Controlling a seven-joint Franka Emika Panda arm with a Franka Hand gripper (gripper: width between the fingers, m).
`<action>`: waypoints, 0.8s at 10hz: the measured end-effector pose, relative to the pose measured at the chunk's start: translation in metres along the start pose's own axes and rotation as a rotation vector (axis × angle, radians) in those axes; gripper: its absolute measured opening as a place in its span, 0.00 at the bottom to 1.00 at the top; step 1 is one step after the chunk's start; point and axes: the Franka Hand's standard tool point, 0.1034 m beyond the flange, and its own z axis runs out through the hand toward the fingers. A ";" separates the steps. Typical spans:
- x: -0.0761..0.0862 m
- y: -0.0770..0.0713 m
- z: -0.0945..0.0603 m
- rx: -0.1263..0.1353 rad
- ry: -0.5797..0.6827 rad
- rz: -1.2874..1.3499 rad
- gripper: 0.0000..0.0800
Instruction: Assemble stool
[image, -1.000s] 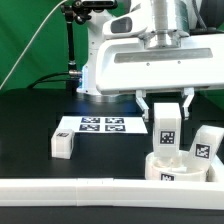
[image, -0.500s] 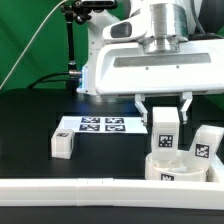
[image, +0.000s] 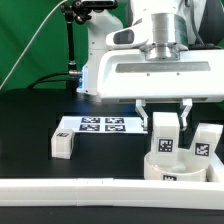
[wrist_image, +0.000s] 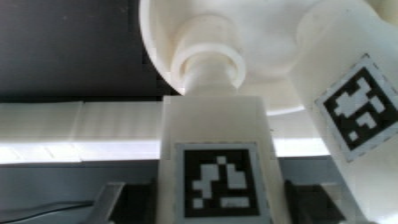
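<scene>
"How many pieces are there?"

"One round, rimmed white plastic seat disc (image: 185, 172) and three short, blocky white tagged legs. The held leg (image: 166, 138) is upright over the disc. The second leg (image: 205, 145) stands just beside it, and the third leg (image: 63, 143) lies well apart on the black table (image: 30, 120)."

"And the gripper (image: 166, 125)?"

"It's clamped on the held leg."

"Anything else?"

"One marker board (image: 100, 126) behind. One long white L-shaped rail (image: 90, 187) in front hides the disc's lower edge."

A robotics lab — green backdrop (image: 25, 40), black table (image: 25, 118), tagged marker board (image: 100, 126).
</scene>
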 end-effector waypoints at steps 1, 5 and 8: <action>0.001 0.000 0.001 -0.005 0.024 -0.003 0.42; 0.000 0.001 0.003 -0.006 0.025 -0.012 0.42; 0.001 -0.003 0.000 0.006 -0.009 -0.009 0.77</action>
